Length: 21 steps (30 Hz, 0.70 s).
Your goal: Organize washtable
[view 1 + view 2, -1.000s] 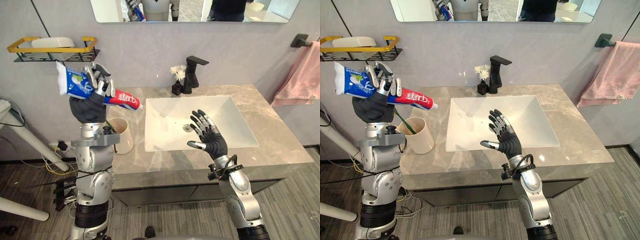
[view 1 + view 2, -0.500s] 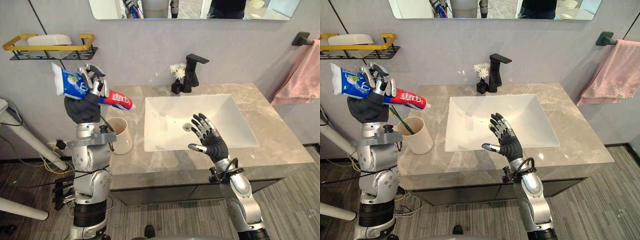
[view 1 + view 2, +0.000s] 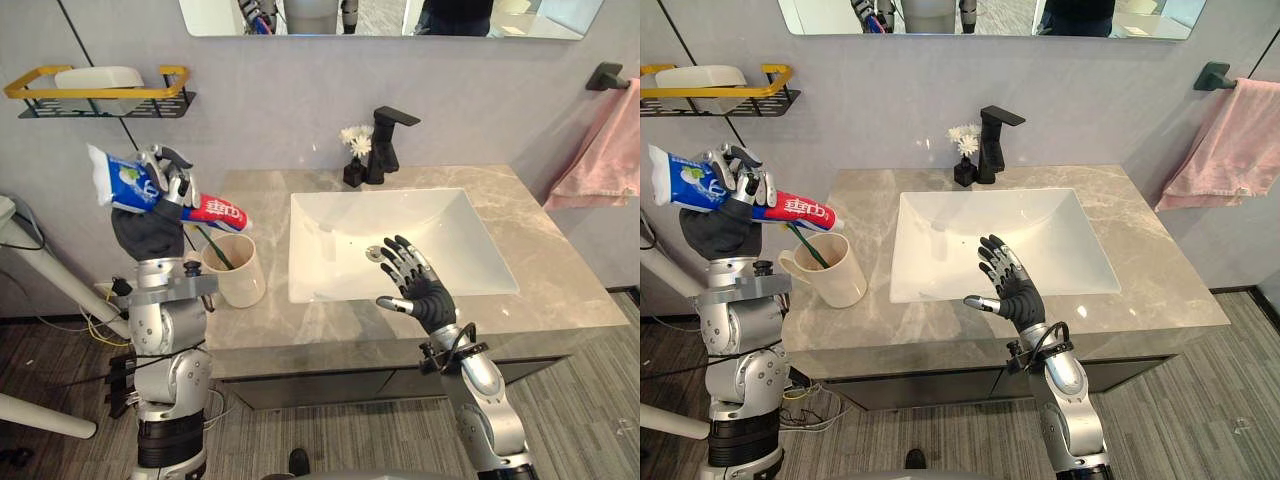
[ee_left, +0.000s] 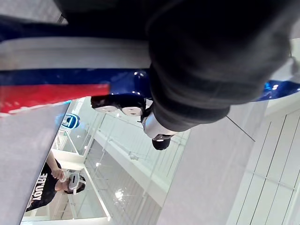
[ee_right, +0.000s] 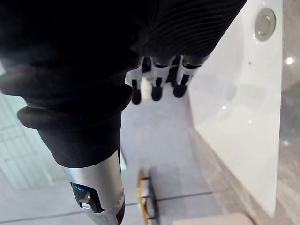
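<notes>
While left hand (image 3: 168, 176) clasps toothpaste (image 3: 216, 211), cap (seemingly) slanting toward mug (image 3: 240, 282)

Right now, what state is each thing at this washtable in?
cup: upright on the counter, toothbrush inside.
toothpaste tube: held above the cup, roughly level.
left hand: shut on the toothpaste tube.
right hand: open, holding nothing, over the sink's front edge.
towel: hanging, right of the counter.

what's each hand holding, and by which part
The left hand grips the toothpaste tube around its middle; the right hand is open, holding nothing.
</notes>
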Tool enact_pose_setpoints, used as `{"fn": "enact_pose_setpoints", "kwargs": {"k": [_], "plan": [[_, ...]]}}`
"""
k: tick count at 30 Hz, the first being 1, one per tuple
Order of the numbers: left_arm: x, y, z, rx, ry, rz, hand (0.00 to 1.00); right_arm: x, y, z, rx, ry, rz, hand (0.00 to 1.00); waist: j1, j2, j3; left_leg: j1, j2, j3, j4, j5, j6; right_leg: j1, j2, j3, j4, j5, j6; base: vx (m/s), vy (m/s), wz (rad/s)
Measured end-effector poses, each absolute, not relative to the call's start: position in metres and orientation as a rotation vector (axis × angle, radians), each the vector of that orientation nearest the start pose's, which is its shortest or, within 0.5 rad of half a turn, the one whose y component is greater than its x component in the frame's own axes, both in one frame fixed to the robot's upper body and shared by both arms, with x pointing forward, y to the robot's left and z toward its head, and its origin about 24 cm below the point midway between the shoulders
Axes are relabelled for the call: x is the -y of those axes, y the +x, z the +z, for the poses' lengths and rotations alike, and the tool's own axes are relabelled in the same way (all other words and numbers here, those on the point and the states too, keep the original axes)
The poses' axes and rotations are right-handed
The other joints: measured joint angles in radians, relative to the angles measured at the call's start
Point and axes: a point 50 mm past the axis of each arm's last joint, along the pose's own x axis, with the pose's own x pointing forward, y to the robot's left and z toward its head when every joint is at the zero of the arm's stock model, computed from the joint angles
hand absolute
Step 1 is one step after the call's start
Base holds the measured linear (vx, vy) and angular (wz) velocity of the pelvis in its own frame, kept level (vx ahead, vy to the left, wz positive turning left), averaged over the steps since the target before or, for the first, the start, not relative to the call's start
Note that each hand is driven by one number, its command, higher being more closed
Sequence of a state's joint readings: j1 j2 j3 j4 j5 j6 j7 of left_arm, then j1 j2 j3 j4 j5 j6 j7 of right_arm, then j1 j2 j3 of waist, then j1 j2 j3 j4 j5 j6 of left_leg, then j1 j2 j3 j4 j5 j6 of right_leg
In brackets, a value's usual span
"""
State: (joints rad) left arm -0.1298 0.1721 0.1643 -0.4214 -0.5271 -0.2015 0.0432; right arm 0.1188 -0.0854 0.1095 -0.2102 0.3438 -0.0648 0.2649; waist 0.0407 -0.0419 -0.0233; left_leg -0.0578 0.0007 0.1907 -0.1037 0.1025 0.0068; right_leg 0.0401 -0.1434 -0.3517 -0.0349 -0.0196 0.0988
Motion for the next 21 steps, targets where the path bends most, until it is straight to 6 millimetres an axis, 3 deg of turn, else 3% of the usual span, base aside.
{"fn": "enact_pose_setpoints", "kwargs": {"k": [8, 15, 21], "plan": [[-0.202, 0.236, 0.188, 0.753, -0.319, 0.020, 1.00, 0.138, 0.225, 0.069, 0.167, 0.254, 0.330, 0.00, 0.000, -0.003, 0.002, 0.000, 0.000, 0.000, 0.000, 0.000, 0.000, 0.000, 0.000, 0.000, 0.001, -0.001, -0.002, 0.00, 0.000, 0.00], [-0.207, 0.232, 0.168, 0.667, -0.309, 0.054, 1.00, 0.140, 0.222, 0.066, 0.153, 0.265, 0.319, 0.00, 0.001, -0.009, 0.010, -0.001, 0.000, 0.001, 0.000, 0.000, 0.000, -0.002, 0.000, 0.000, 0.001, -0.002, -0.002, 0.00, 0.000, 0.00], [-0.213, 0.231, 0.167, 0.658, -0.291, 0.079, 1.00, 0.140, 0.222, 0.065, 0.149, 0.267, 0.314, 0.00, -0.001, -0.015, 0.023, -0.005, 0.000, 0.002, 0.000, 0.000, 0.000, -0.010, -0.002, 0.002, 0.006, -0.002, -0.002, 0.00, 0.000, 0.00]]}}
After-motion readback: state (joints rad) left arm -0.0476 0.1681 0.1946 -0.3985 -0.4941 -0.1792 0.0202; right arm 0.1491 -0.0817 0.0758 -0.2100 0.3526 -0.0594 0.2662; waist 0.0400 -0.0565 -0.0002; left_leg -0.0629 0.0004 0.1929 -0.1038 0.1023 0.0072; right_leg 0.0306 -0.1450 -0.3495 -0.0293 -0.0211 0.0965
